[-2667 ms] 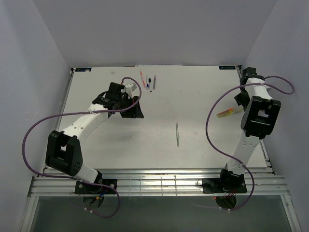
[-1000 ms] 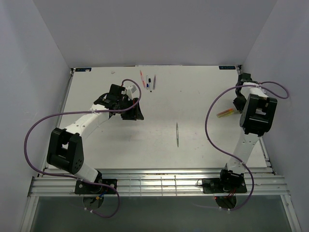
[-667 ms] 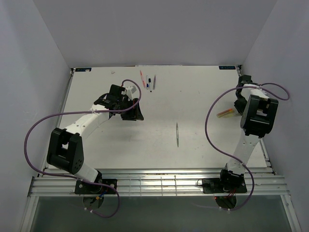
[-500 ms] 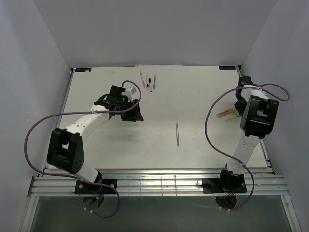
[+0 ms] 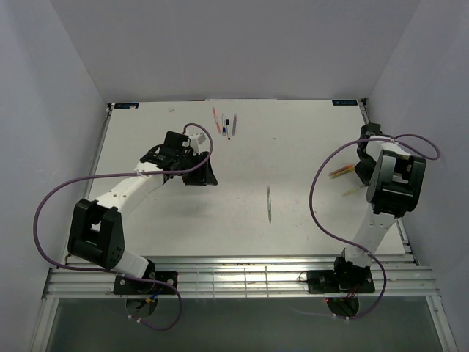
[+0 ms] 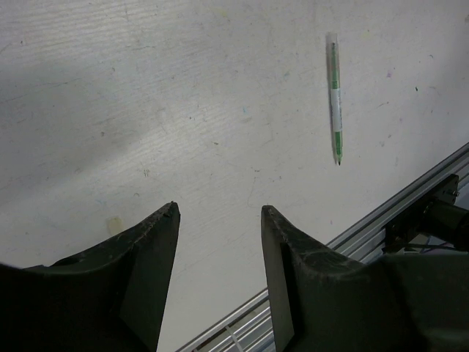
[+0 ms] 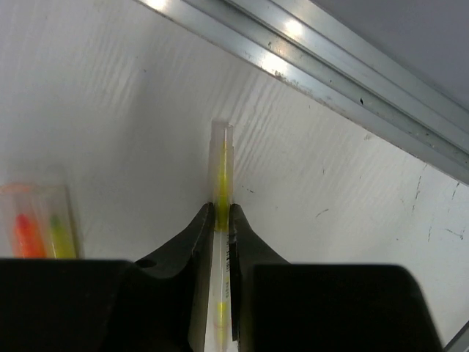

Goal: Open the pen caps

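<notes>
White tabletop is carrying every item. You are viewing the right gripper pinching a yellow pen, its fingers pressed against the clear barrel, near two orange and yellow pens. The left gripper is hovering over bare table with fingers spread, a green pen lying well apart. Four more pens are lying near the far edge; their pen caps are showing too small to resolve.
</notes>
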Controlling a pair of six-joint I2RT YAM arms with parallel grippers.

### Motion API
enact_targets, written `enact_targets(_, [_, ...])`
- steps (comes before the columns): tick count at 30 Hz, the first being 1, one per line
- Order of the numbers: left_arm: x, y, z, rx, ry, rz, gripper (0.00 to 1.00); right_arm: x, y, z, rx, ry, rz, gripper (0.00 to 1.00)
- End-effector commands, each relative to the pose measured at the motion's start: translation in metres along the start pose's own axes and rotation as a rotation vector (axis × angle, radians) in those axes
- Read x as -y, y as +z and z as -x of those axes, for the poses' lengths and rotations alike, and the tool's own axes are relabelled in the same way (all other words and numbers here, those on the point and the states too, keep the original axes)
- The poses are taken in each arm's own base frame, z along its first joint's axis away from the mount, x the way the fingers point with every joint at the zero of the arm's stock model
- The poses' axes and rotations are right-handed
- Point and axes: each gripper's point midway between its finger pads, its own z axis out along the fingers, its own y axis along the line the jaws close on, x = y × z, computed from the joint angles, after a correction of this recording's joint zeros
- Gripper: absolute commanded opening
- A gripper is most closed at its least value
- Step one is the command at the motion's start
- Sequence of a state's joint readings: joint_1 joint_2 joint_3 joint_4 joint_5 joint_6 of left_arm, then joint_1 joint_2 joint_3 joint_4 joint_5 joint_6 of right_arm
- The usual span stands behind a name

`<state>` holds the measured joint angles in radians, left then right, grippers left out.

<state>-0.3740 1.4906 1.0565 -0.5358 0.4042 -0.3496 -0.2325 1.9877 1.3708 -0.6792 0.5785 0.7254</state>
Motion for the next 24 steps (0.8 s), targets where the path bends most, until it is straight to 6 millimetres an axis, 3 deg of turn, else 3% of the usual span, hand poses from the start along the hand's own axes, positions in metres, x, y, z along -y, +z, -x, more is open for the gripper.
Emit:
enact_targets(1, [0.015,-0.018,0.017,0.081,0.027,-0.047,0.59,0.005,-0.016,-0.021,-0.060,-0.045,0.035,0.08])
enact_targets(5, [0.021,-0.028,0.021,0.105,0.019,-0.050,0.59,-0.021,-0.059,-0.009,-0.027,-0.036,0.191,0.08])
enact_targets(10, [0.026,-0.040,0.025,0.144,-0.053,-0.041,0.58,-0.062,-0.119,-0.023,-0.024,-0.108,0.381,0.08])
enact_targets(12, [0.041,-0.049,0.030,0.161,-0.118,-0.099,0.58,-0.082,-0.149,-0.038,-0.024,-0.172,0.489,0.08])
enact_targets(14, [0.062,-0.060,0.029,0.153,-0.151,-0.198,0.57,-0.112,-0.195,-0.070,-0.058,-0.268,0.668,0.08])
enact_targets(16, [0.082,-0.069,0.031,0.143,-0.212,-0.299,0.49,-0.131,-0.236,-0.092,-0.072,-0.355,0.824,0.08])
enact_targets(17, [0.090,-0.073,0.030,0.130,-0.224,-0.343,0.47,-0.142,-0.268,-0.110,-0.057,-0.409,0.918,0.08])
enact_targets(18, [0.108,-0.085,0.029,0.114,-0.234,-0.435,0.47,-0.147,-0.285,-0.126,-0.084,-0.446,0.993,0.08])
enact_targets(19, [0.116,-0.091,0.029,0.108,-0.232,-0.475,0.47,-0.150,-0.313,-0.155,-0.159,-0.502,1.107,0.08])
enact_targets(20, [0.123,-0.097,0.031,0.115,-0.220,-0.513,0.50,-0.153,-0.335,-0.161,-0.152,-0.508,1.194,0.08])
enact_targets(22, [0.139,-0.116,0.027,0.102,-0.199,-0.594,0.59,-0.148,-0.370,-0.195,-0.202,-0.575,1.352,0.08])
enact_targets(24, [0.145,-0.123,0.026,0.106,-0.181,-0.630,0.61,-0.141,-0.382,-0.213,-0.226,-0.600,1.397,0.08])
